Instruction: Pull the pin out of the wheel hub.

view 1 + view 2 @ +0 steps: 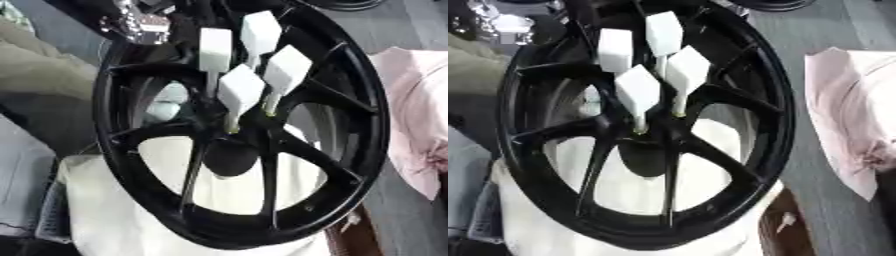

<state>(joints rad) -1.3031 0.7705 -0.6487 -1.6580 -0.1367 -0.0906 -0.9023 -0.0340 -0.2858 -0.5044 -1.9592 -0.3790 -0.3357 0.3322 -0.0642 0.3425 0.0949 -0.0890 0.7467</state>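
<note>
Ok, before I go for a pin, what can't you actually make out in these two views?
- Hands: a silver and black mechanism shows at the upper left, cut by the edge; I cannot tell if it is a hand.
- Pins: the shafts' seating in the wheel hub is blurred.
- Rear pin: its shaft is hidden behind the nearer pins' white heads.
- Wheel: the top rim is cut off.

Only the left hand (pixel 142 24) is seen, at the upper left corner of both eye views; it is shown as a blurred cluster of silver and black parts; its pose cannot be made out.
</note>
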